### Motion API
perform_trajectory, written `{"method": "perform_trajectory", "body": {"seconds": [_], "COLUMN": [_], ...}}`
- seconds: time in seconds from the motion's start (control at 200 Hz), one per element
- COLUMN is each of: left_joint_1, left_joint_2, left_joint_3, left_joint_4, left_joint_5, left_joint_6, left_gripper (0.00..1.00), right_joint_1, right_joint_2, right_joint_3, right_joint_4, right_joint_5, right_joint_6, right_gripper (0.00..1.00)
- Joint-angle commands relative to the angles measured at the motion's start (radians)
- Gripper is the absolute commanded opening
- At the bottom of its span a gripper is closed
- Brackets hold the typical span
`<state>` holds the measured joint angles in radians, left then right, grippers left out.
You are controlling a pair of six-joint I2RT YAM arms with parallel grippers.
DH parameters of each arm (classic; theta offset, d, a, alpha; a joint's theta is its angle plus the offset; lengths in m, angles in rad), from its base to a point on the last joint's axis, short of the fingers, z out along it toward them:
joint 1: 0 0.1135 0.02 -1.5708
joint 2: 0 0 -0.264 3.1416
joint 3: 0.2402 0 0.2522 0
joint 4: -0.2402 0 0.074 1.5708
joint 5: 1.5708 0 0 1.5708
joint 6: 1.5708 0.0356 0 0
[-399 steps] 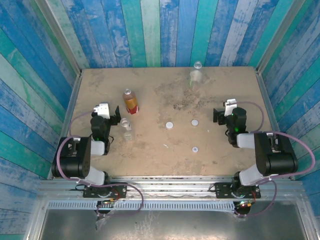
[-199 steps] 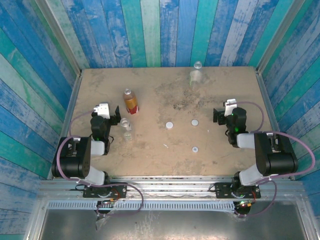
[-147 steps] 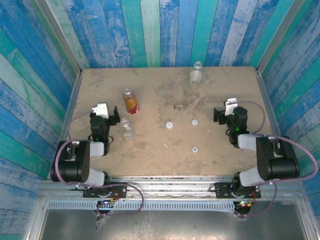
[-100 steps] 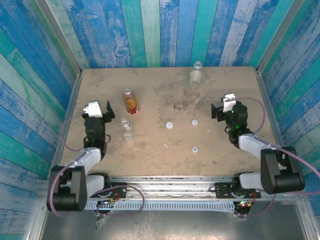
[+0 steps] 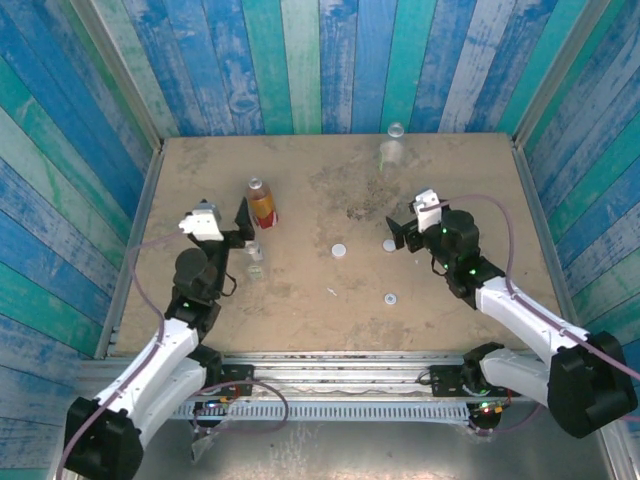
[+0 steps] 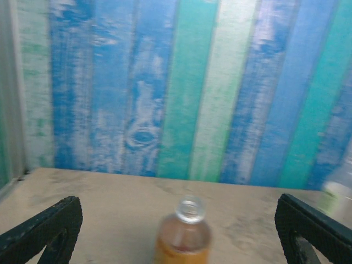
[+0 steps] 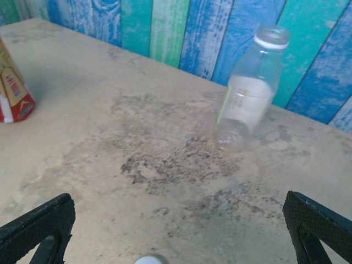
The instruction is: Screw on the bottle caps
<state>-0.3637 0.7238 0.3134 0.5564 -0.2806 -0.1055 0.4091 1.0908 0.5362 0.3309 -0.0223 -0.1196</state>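
The orange bottle (image 5: 261,202) with a red band stands uncapped at the left. My left gripper (image 5: 226,218) hovers open just in front of it. In the left wrist view its open neck (image 6: 191,209) sits centred between the wide-apart fingers (image 6: 47,230). A small clear bottle (image 5: 254,258) stands right of the left arm. A clear bottle (image 5: 391,150) with a pale label stands at the back, also seen as the clear bottle (image 7: 247,91) ahead of my right gripper (image 5: 404,230), which is open. Three white caps (image 5: 341,250) (image 5: 389,244) (image 5: 389,297) lie mid-table; one cap (image 7: 149,259) lies just under the right gripper.
Blue and green plank walls (image 5: 300,60) close in the sandy table (image 5: 200,160) at the back and sides. A dark stained patch (image 5: 360,210) lies between the back bottle and the caps. Open tabletop stretches on the right (image 5: 500,200).
Both arms have unfolded from their tucked pose. The left gripper has risen and swung towards the orange bottle; the right gripper has moved left towards the caps. Both stay open.
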Motion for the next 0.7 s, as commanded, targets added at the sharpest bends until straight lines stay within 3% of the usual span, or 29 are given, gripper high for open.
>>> {"method": "perform_trajectory", "body": {"seconds": [0.0, 0.12, 0.476, 0.696], "left_joint_1": [-0.089, -0.156, -0.182, -0.182], "left_joint_2": [-0.036, -0.052, -0.064, 0.130], "left_joint_3": [-0.025, -0.076, -0.165, -0.094], "left_joint_4": [-0.081, -0.113, -0.215, -0.237], "left_joint_5": [-0.074, -0.178, -0.158, -0.120], "left_joint_6": [-0.013, -0.043, -0.174, -0.177], "left_gripper": [0.94, 0.94, 0.94, 0.94], "right_joint_1": [0.018, 0.030, 0.051, 0.059], "right_joint_2": [0.005, 0.031, 0.066, 0.070], "right_joint_3": [0.022, 0.029, 0.049, 0.074], "right_joint_4": [-0.049, -0.040, -0.044, -0.065], "right_joint_5": [-0.027, -0.048, -0.071, -0.089], "right_joint_6": [0.038, 0.073, 0.090, 0.099], "right_gripper": [1.00, 1.00, 1.00, 1.00]}}
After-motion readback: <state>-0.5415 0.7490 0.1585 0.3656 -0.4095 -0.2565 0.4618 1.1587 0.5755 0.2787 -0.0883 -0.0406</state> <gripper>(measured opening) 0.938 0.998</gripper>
